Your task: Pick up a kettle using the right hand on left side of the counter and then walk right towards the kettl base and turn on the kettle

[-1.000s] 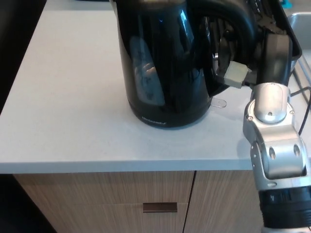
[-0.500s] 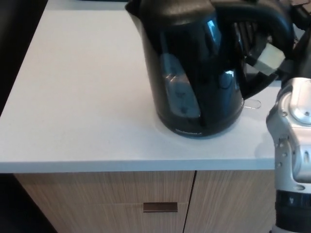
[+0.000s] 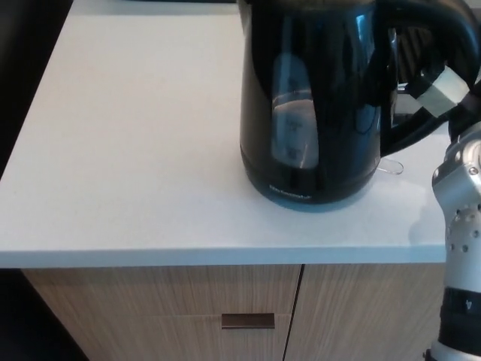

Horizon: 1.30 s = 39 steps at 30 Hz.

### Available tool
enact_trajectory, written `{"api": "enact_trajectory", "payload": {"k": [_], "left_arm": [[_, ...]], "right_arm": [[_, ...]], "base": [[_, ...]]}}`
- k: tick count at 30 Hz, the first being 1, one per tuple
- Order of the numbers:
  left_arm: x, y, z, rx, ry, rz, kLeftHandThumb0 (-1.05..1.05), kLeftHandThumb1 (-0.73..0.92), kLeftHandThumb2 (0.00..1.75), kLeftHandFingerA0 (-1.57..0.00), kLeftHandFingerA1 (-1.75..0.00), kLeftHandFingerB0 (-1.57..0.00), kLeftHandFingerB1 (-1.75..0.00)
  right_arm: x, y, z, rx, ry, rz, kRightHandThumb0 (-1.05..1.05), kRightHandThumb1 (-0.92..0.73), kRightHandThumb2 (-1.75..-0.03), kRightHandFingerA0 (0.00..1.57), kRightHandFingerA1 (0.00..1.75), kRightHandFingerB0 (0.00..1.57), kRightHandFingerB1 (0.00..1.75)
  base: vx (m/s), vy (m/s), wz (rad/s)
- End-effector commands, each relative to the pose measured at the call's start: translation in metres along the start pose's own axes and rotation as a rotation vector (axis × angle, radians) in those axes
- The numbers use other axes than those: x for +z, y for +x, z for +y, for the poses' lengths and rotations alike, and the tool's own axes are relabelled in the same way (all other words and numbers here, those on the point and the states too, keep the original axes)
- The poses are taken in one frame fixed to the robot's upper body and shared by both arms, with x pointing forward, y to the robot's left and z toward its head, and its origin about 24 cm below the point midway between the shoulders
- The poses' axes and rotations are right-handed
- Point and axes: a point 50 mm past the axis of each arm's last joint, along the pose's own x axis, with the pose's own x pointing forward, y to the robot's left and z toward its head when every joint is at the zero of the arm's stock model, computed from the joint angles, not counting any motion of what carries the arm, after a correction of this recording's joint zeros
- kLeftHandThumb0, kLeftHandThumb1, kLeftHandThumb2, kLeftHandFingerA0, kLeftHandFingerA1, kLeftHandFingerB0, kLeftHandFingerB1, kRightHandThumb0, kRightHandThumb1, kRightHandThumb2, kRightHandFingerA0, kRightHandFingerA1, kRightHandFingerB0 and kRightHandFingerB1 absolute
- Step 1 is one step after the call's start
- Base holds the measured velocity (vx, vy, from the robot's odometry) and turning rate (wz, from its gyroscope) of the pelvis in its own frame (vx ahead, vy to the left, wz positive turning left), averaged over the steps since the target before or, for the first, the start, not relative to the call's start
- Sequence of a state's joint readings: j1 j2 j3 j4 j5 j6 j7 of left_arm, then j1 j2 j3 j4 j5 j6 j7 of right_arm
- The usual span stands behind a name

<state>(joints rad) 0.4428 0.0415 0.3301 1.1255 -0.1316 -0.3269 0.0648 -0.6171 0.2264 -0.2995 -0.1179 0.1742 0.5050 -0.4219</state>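
Nearest the camera, below the pale wood-grain cabinet front [image 3: 150, 308] with its dark recessed drawer pull [image 3: 247, 321], nothing needs attention; the work is on the white stone counter [image 3: 128, 150] above it, where the glossy black plastic kettle [image 3: 312, 105] sits or hangs just over the surface toward the right side. The step in hand looks like the lift-off and carry to the right, and doing it well means keeping the kettle body upright, clearing the counter before stepping, and holding the curved black handle [image 3: 428, 71] firmly so the weight does not swing. The silver jointed right forearm [image 3: 462, 248] rises from the lower right edge, wrist bent up toward the handle. The right hand [image 3: 443, 86] reaches in at the handle, and its fingers are clamped round it. The left hand does not show
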Motion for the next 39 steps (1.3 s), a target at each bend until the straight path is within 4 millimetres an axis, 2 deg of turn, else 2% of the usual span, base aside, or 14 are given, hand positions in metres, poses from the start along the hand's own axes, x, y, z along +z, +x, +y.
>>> {"api": "enact_trajectory", "payload": {"k": [1,5,7,8,9,11,15,18,19,21,28,29,33,39], "left_arm": [[0.0,-0.006,0.01,0.031,0.031,-0.066,0.22,0.45,1.06,-0.87,-0.95,-0.76,-0.85],[0.0,-0.006,0.011,0.03,0.031,-0.073,0.24,0.5,1.0,-0.84,-0.98,-0.76,-0.85],[0.001,-0.006,0.01,0.028,0.036,-0.078,0.31,0.46,1.09,-0.87,-0.96,-0.77,-0.86],[0.001,-0.006,0.01,0.028,0.035,-0.078,0.31,0.46,1.09,-0.87,-0.96,-0.77,-0.86],[0.002,-0.006,0.01,0.03,0.03,-0.077,0.3,0.52,1.0,-0.82,-0.95,-0.75,-0.84],[0.003,-0.005,0.012,0.03,0.029,-0.076,0.24,0.53,1.0,-0.82,-0.96,-0.75,-0.84],[0.003,-0.005,0.013,0.03,0.057,-0.077,0.16,0.53,0.95,-0.84,-0.95,-0.77,-0.83],[0.002,-0.005,0.013,0.033,0.08,-0.085,0.15,0.52,0.91,-0.85,-0.93,-0.77,-0.82],[0.002,-0.006,0.013,0.034,0.075,-0.084,0.13,0.52,0.9,-0.83,-0.93,-0.76,-0.82],[0.005,-0.004,0.013,0.037,0.06,-0.079,0.18,0.54,0.9,-0.84,-0.95,-0.77,-0.83],[0.009,0.006,0.016,0.054,0.073,-0.021,0.1,0.52,0.75,-0.9,-0.88,-0.79,-0.79],[0.01,0.005,0.015,0.05,0.072,-0.035,0.18,0.52,0.86,-0.87,-0.9,-0.81,-0.81],[0.011,0.004,0.014,0.044,0.07,-0.059,0.18,0.52,0.86,-0.87,-0.9,-0.81,-0.81],[0.016,0.006,0.016,0.045,0.085,-0.08,0.24,0.51,0.92,-0.88,-0.91,-0.8,-0.81]], "right_arm": [[0.049,-0.029,0.07,0.206,0.619,0.05,-0.26,-0.46,-1.44,1.08,1.75,0.79,1.73],[0.051,-0.032,0.074,0.205,0.685,0.096,-0.3,-0.56,-1.35,1.09,1.75,0.77,1.72],[0.057,-0.036,0.077,0.226,0.748,0.137,-0.37,-0.67,-1.22,1.08,1.75,0.73,1.75],[0.06,-0.038,0.078,0.248,0.758,0.141,-0.37,-0.67,-1.22,1.08,1.75,0.73,1.75],[0.061,-0.04,0.079,0.257,0.76,0.14,-0.39,-0.5,-1.33,1.13,1.75,0.78,1.75],[0.066,-0.047,0.08,0.296,0.764,0.146,-0.39,-0.63,-1.25,1.05,1.75,0.7,1.75],[0.076,-0.062,0.078,0.326,0.727,0.128,-0.37,-0.68,-1.22,1.04,1.75,0.66,1.75],[0.084,-0.069,0.072,0.35,0.72,0.116,-0.4,-0.84,-1.01,1.04,1.75,0.65,1.75],[0.086,-0.07,0.07,0.363,0.706,0.107,-0.4,-0.71,-1.18,1.02,1.75,0.65,1.75],[0.091,-0.073,0.064,0.379,0.677,0.096,-0.33,-0.65,-1.26,1.01,1.75,0.6,1.75],[0.096,-0.076,0.054,0.408,0.575,0.072,-0.3,-0.64,-1.25,1.01,1.75,0.58,1.75],[0.097,-0.075,0.052,0.413,0.55,0.066,-0.26,-0.63,-1.27,1.0,1.75,0.55,1.75],[0.099,-0.076,0.048,0.421,0.52,0.062,-0.26,-0.63,-1.27,1.0,1.75,0.55,1.75],[0.099,-0.067,0.033,0.472,0.343,0.052,-0.28,-0.57,-1.33,1.02,1.75,0.72,1.75]], "base": [[0.0,0.0,0.0],[0.0,0.0,0.0],[0.0,0.0,0.0],[0.0,0.0,0.0],[0.0,0.0,0.0],[0.0,0.0,0.0],[0.0,0.0,0.0],[0.0,0.0,0.0],[0.0,0.0,0.0],[0.0,0.0,0.0],[0.0,0.0,0.0],[0.0,0.0,0.0],[0.0,0.0,0.0],[0.0,0.0,0.0]]}}
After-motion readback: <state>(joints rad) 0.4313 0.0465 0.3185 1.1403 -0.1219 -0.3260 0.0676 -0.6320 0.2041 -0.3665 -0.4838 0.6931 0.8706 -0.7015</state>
